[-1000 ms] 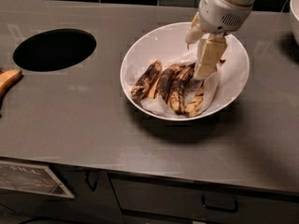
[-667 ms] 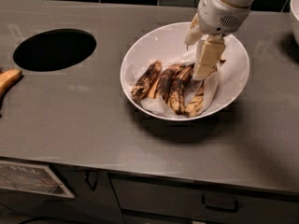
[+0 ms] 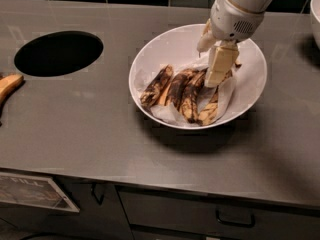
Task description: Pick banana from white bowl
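The banana (image 3: 182, 89), a bunch of small yellow bananas with heavy brown-black patches, lies in the white bowl (image 3: 165, 44) on a thin white wrapper sheet (image 3: 225, 96). The bowl stands on the grey counter, right of centre. My gripper (image 3: 215, 74) reaches down into the bowl from the upper right. It is at the right, stem end of the bunch and hides that end. The bunch rests on the bowl's bottom.
A round black hole (image 3: 58, 52) is cut in the counter at the left. A clean orange-yellow banana (image 3: 9, 85) lies at the left edge. Another white bowl's rim (image 3: 315, 19) shows at the far right. Drawers with handles (image 3: 235, 219) are below the counter.
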Available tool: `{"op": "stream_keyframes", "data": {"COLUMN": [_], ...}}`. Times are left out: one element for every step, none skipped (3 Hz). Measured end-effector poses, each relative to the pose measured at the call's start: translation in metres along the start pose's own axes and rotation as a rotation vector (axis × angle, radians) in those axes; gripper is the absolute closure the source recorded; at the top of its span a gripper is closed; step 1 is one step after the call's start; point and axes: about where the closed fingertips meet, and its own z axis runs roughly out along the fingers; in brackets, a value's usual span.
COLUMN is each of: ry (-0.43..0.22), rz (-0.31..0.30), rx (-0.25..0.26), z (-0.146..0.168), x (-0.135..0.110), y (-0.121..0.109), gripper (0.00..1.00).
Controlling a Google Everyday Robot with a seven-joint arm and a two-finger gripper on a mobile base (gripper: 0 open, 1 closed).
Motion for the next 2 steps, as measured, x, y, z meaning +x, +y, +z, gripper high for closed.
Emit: {"op": "stream_keyframes", "data": {"ry": [-0.002, -0.002], "rz": [0.002, 0.007], "rx": [-0.002, -0.005], "z": [0.0035, 0.0071], "x": [0.0011, 0.0032], "y": [-0.0007, -0.0008], "gripper": [0.39, 0.43]}}
